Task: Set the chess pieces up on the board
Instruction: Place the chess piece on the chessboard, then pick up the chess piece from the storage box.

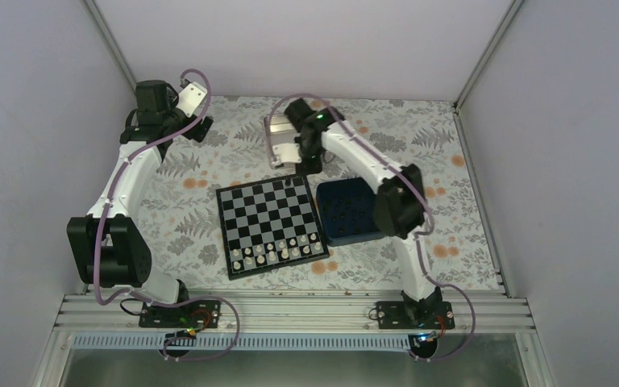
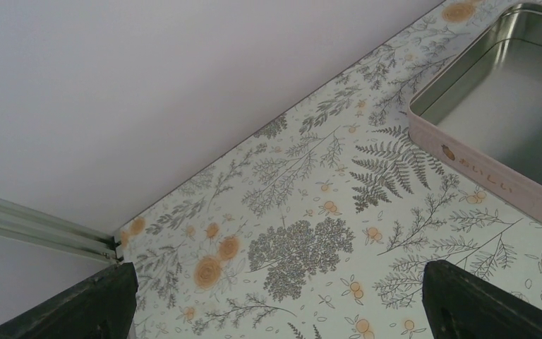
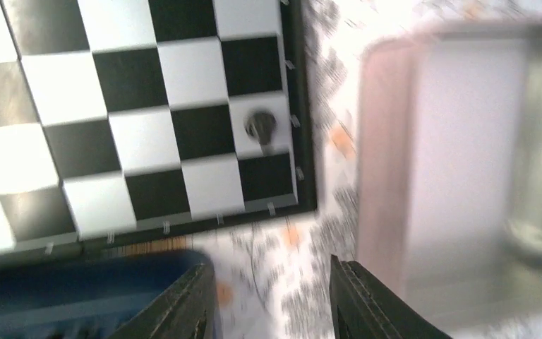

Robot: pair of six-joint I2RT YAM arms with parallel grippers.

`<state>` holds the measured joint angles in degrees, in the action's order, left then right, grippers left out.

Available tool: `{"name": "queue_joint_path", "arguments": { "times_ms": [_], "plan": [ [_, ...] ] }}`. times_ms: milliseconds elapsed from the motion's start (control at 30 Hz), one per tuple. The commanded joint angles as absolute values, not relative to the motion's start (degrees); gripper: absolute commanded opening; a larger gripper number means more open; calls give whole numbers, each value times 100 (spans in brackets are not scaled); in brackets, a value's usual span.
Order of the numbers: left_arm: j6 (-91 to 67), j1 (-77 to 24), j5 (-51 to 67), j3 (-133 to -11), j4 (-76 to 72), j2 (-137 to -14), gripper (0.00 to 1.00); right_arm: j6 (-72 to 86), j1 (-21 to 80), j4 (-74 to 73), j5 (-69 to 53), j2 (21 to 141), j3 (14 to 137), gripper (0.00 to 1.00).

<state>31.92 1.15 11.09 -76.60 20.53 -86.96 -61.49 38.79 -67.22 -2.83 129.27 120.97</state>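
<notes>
Two empty tools: left tool (image 2: 275, 300) spread wide, right tool (image 3: 272, 300) part-open just beside the board (image 3: 134, 78).

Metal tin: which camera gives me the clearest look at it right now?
Left wrist. It shows the metal tin sharp and close, with its pale wall and shiny inside. The right wrist view has the tin large but blurred. Top external shows only about half of it beside the right arm.

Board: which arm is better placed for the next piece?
Right, likely. The right gripper hangs open at the board's far right corner, by the lone black piece and the blue box. The left gripper sits at the table's far left, off the board.
</notes>
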Motion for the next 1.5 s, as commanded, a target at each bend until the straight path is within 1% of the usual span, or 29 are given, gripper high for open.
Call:
{"name": "queue_joint_path", "arguments": {
  "times_ms": [0, 133, 267, 433, 567, 767, 1133, 1467],
  "plan": [
    [3123, 149, 1321, -7890, 2097, -8758, 100, -5967, 3179, -7103, -667, 11893, 11637, 45],
    [2996, 140, 1448, -8098, 2122, -8930, 100, -5979, 2712, -6954, -806, 11153, 10572, 46],
    [2964, 87, 1511, -8223, 2159, -9146, 100, -5986, 2681, -6638, -897, 10594, 9328, 46],
    [2949, 3, 1413, -8232, 2054, -9267, 100, -6070, 2680, -6274, -1442, 10433, 8531, 45],
    [2912, -24, 1366, -8245, 2000, -9316, 100, -6185, 2685, -6019, -1747, 10518, 8355, 44],
    [2931, -37, 1199, -8134, 1942, -9284, 100, -6285, 2761, -6030, -1825, 10867, 8476, 44],
    [2975, -36, 1151, -8058, 1886, -9222, 100, -6209, 3000, -5912, -1757, 11122, 8553, 42],
    [3005, -35, 1204, -8001, 1863, -9207, 100, -6030, 3136, -5734, -1423, 11398, 8601, 40]
  ]
}}
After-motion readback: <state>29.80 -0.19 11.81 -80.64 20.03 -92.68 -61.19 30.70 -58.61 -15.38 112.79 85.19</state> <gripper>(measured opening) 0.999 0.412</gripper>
